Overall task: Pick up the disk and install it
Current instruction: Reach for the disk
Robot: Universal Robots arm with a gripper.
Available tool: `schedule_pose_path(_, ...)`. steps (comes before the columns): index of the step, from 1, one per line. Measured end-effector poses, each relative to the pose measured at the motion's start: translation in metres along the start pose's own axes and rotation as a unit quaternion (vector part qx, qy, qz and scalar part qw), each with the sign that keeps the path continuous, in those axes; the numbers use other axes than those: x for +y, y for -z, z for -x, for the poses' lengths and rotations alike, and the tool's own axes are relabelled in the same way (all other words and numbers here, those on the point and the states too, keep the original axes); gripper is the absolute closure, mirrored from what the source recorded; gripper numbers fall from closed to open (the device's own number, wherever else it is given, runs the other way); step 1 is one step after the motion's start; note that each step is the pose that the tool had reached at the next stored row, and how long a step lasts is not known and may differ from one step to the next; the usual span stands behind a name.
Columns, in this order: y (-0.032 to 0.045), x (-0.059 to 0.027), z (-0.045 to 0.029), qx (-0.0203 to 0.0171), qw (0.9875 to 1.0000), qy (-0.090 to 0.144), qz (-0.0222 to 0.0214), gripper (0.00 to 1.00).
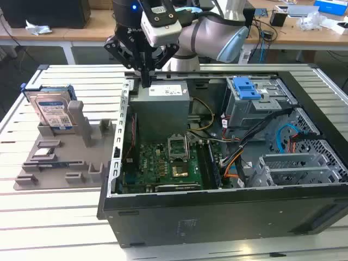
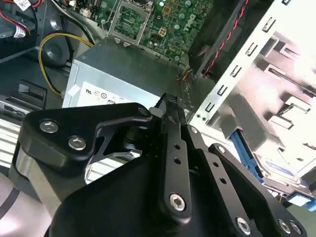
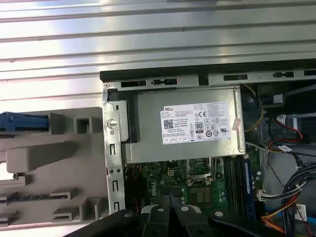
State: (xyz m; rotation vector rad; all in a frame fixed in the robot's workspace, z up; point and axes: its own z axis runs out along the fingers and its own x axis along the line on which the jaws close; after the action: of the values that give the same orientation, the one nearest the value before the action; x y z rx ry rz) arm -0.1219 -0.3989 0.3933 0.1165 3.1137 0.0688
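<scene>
The disk (image 1: 54,111), a silver drive with a white-and-blue label in a blue bracket, stands on edge in a grey holder (image 1: 54,163) at the exterior view's left, outside the computer case. Its silver face (image 2: 279,168) shows in the second wrist view, and its blue bracket edge (image 3: 22,122) in the first wrist view. My gripper (image 1: 145,79) hangs over the case's back left corner, above the edge of the power supply and to the right of the disk. It is shut and holds nothing. The black fingers meet at their tips in both wrist views (image 2: 170,103) (image 3: 168,210).
The open black computer case (image 1: 217,212) lies on a slatted metal table (image 1: 54,217). Inside are a grey power supply box with a white sticker (image 1: 163,103), a green motherboard (image 1: 163,163), loose cables (image 1: 239,157) and a metal drive cage with a blue latch (image 1: 244,87).
</scene>
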Motion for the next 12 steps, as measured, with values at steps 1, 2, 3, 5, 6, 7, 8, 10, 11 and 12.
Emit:
schedule_pose_path(1, 0.0001, -0.0002, -0.0033, 0.0, 1.0, 0.0, 0.0, 0.89)
schedule_pose_path(2, 0.0003, -0.0008, -0.0107, 0.0, 1.0, 0.0, 0.0, 0.89)
schedule_pose_path(3, 0.0004, -0.0012, -0.016, 0.0, 1.0, 0.0, 0.0, 0.89)
schedule_pose_path(5, 0.0006, -0.0017, -0.0234, 0.0, 1.0, 0.0, 0.0001, 0.89)
schedule_pose_path(6, 0.0007, -0.0022, -0.0291, 0.0, 1.0, 0.0, 0.0001, 0.89)
schedule_pose_path(7, 0.0009, -0.0026, -0.0351, 0.0, 1.0, 0.0, 0.0, 0.89)
schedule_pose_path(8, 0.0011, -0.0029, -0.0401, 0.0, 1.0, 0.0, 0.0001, 0.89)
schedule_pose_path(10, 0.0013, -0.0038, -0.0507, 0.0, 1.0, 0.0, 0.0001, 0.89)
schedule_pose_path(11, 0.0015, -0.0041, -0.0556, 0.0, 1.0, 0.0, 0.0001, 0.89)
schedule_pose_path(12, 0.0016, -0.0045, -0.0609, 0.0, 1.0, 0.0, 0.0001, 0.89)
